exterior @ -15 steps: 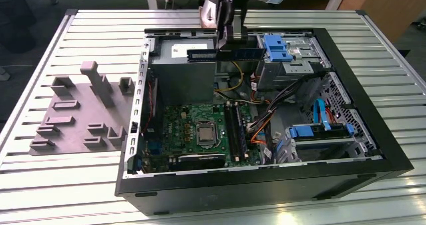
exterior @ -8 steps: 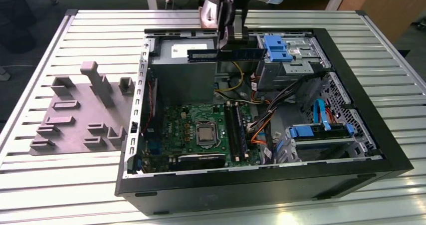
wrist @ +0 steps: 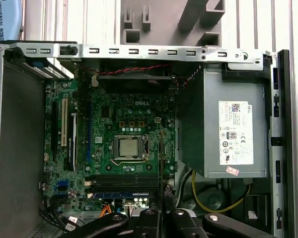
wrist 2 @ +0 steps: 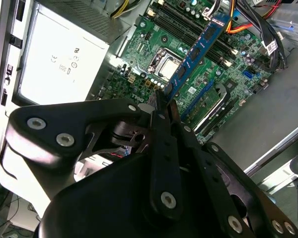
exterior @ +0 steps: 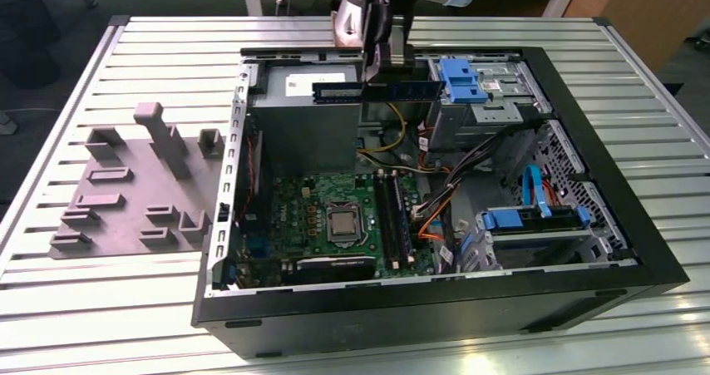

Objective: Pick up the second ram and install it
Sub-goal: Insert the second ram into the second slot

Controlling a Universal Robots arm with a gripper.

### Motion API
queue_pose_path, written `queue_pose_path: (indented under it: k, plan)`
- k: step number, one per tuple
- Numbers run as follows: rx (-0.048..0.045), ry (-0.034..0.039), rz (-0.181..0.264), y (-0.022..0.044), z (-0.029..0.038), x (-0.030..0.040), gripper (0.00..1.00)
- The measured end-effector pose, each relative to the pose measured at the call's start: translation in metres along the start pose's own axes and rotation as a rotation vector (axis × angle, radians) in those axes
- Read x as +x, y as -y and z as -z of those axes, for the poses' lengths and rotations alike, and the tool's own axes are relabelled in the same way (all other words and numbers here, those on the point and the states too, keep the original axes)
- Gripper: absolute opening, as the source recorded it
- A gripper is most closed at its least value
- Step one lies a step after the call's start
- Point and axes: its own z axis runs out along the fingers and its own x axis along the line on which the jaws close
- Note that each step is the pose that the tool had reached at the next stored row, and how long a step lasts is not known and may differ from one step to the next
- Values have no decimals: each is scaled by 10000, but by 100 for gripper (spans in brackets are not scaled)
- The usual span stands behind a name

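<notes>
Hangs near-vertical from the top centre of the exterior view, over the upper edge of the open computer case. Holds the second ram clamped in the gripper, strip level and on edge, in front of the power supply at upper centre. Stands up-frame of the motherboard at mid-frame, not touching it.

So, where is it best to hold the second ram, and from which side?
Probably by the upper long edge near mid-length, coming from above. The second ram is a thin flat strip held on edge, so the pincer closes on its two flat faces, as it does now, leaving the lower edge free for the motherboard slots.
</notes>
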Motion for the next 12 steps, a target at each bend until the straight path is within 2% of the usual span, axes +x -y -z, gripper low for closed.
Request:
queue_pose_path:
  k: [2, 12]
  plan:
    - [6, 4, -91, 0, 0, 0, 14]
    - [118, 70, -1777, 1, -9, 1, 14]
